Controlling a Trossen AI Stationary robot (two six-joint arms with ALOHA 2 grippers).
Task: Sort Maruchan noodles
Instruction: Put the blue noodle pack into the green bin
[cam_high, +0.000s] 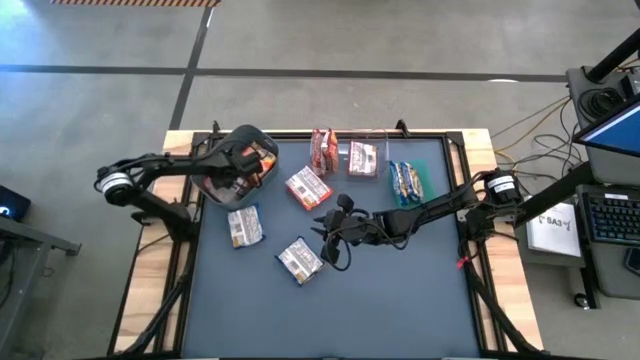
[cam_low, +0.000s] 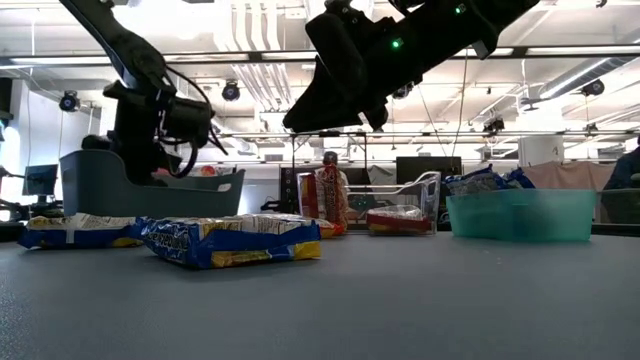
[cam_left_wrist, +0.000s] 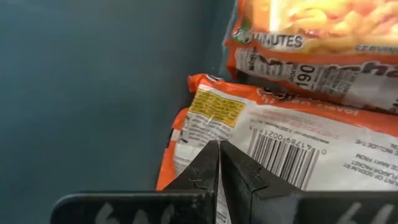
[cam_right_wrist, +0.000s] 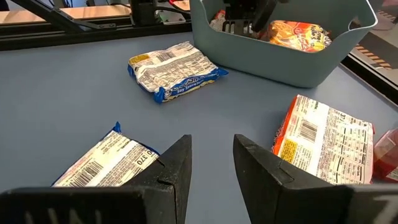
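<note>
The blue-and-white flat plastic ramen packet lies loose on the dark bench, at about seven o'clock from the right gripper in the high view, close beside it, its long axis slanted. That gripper is held partly spread, empty, and is judged the nearer. The left gripper, pressed together, is sunk in the grey plastic bin among orange packets.

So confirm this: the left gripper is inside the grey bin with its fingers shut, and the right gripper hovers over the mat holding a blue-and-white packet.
One thing is wrong: the right gripper holds nothing. The right wrist view shows its fingers apart with only bare mat between them, the blue-and-white packet lying beside them. The rest stands: the left gripper is shut inside the grey bin.
</note>
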